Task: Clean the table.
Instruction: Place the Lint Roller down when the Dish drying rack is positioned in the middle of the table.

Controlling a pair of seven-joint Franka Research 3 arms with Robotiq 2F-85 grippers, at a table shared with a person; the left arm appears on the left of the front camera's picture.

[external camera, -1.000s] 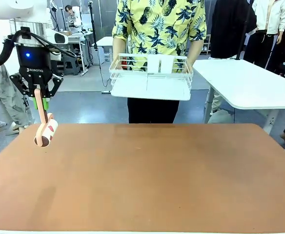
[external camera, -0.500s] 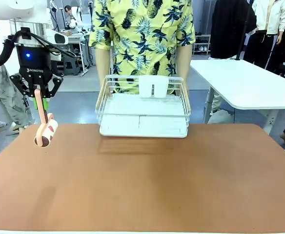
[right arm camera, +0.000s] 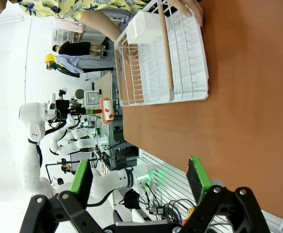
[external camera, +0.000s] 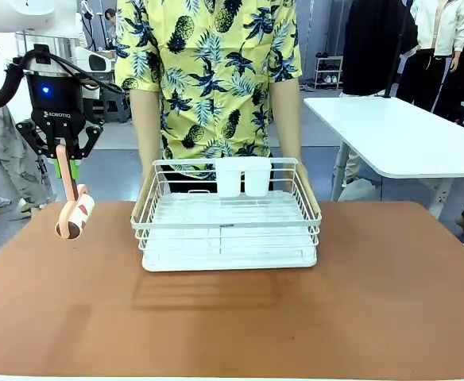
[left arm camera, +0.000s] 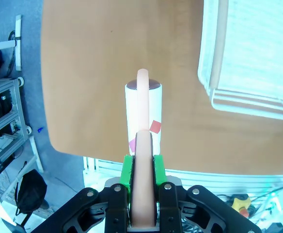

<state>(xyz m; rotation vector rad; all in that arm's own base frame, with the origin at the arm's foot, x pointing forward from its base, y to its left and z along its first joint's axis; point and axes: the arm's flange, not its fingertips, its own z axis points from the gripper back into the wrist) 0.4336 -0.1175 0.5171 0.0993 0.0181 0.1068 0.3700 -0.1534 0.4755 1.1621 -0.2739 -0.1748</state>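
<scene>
While the reddish-brown table (external camera: pixel 375 302) spreads across the front view, a white wire dish rack (external camera: pixel 228 230) sits on its far middle, a person's hands (external camera: pixel 307 190) gripping both sides. Two white cups (external camera: pixel 242 176) hang at the rack's back rim. At the table's left end, above its edge, the left claw (external camera: pixel 65 168) is clenched on the pink handle of a lint roller (external camera: pixel 75 216). The right claw (right arm camera: pixel 141 182) hovers released over the table.
</scene>
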